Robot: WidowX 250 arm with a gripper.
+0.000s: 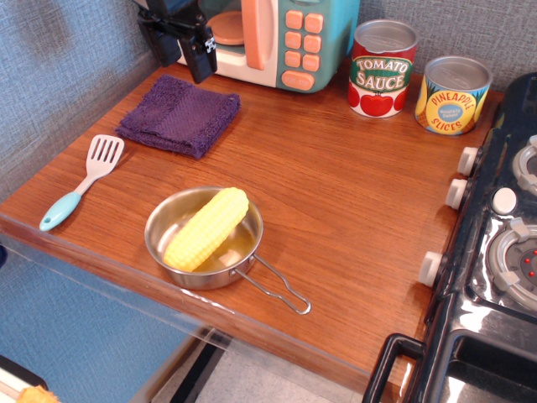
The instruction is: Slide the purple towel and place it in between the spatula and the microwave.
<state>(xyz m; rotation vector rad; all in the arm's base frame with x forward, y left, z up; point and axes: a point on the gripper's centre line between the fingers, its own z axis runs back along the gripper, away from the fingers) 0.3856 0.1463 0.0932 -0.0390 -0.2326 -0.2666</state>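
Purple towel (179, 114) lies flat on the wooden counter (336, 185), between the spatula (84, 180) at front left and the microwave (268, 38) at the back; near both, touching neither as far as I can see. Gripper (189, 50) hangs above the towel's back edge, in front of the microwave, clear of the cloth and carrying nothing. Finger spread: wide open. Pan (204, 243) with corn cob (207, 227) sits nearer the front edge. Tomato sauce can (383, 69) and pineapple can (454, 95) stand right of the microwave.
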